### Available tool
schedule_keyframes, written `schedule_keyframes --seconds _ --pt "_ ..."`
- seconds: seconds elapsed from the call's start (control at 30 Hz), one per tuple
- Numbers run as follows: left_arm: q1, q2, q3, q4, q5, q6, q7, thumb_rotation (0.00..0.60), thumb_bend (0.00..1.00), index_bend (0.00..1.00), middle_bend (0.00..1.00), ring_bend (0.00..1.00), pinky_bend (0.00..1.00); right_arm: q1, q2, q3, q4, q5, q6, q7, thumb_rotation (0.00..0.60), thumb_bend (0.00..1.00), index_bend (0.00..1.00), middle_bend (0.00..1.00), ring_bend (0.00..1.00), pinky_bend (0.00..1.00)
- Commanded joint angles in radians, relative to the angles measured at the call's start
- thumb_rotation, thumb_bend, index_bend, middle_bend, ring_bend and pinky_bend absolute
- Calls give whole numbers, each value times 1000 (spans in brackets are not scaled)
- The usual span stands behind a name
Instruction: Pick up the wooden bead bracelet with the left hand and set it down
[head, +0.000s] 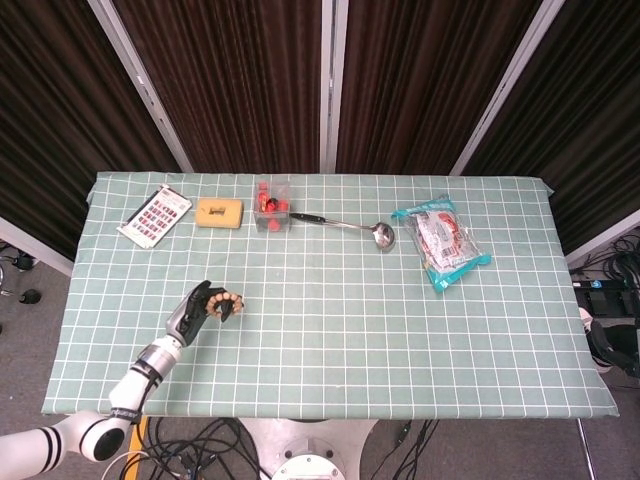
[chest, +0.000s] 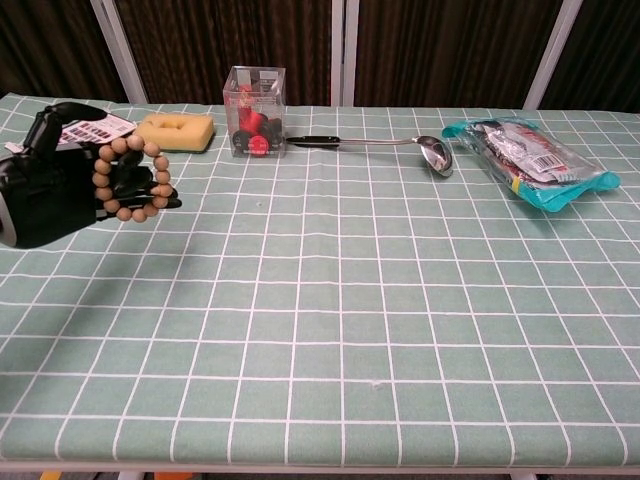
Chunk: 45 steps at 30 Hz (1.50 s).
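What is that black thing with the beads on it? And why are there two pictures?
That black thing is a robot's left hand. It has fingers like yours, and it sits on the end of a long arm. The wooden bead bracelet is looped over its fingers, so the hand is holding it just above the table.

The two pictures show the same moment from two cameras on the robot. One looks down from its head, so you see the whole table from above. The other looks out from its chest, low and close.

On the green checked cloth lie a printed card, a yellow sponge, a clear box of red things, a ladle and a snack packet.

The robot's other hand is partly in view at the right edge of the head picture.
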Motion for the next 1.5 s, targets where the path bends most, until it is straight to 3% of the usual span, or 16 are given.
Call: schedule_keyframes --seconds 0.03,0.2,0.47,0.6,0.87,1.17,1.5 --pt "2 -3 -2 3 10 -1 0 0 480 707 751 393 193 2 -4 -3 3 5 -9 3 600 268 0 32 0 0" --pt "4 -8 -3 10 26 -1 4 8 481 697 738 393 190 5 -14 -6 13 13 -24 11 600 269 0 32 0 0" --pt "6 -12 -8 14 28 -11 21 238 485 693 738 393 188 8 -15 -4 19 17 -29 18 600 271 0 32 0 0" --pt "8 -15 -10 15 24 -17 29 291 485 689 736 393 189 7 -12 -1 18 18 -25 21 600 269 0 32 0 0" --pt "12 -19 -15 15 23 -21 36 338 487 689 740 393 190 4 -13 -2 19 18 -23 26 600 265 0 32 0 0" --pt "13 -20 -17 16 39 -21 28 332 496 661 709 393 190 2 -11 -2 22 14 -19 40 600 270 0 32 0 0" --pt "13 -26 -15 24 57 -12 18 333 642 618 673 393 191 1 -10 -2 22 14 -19 43 600 269 0 32 0 0"
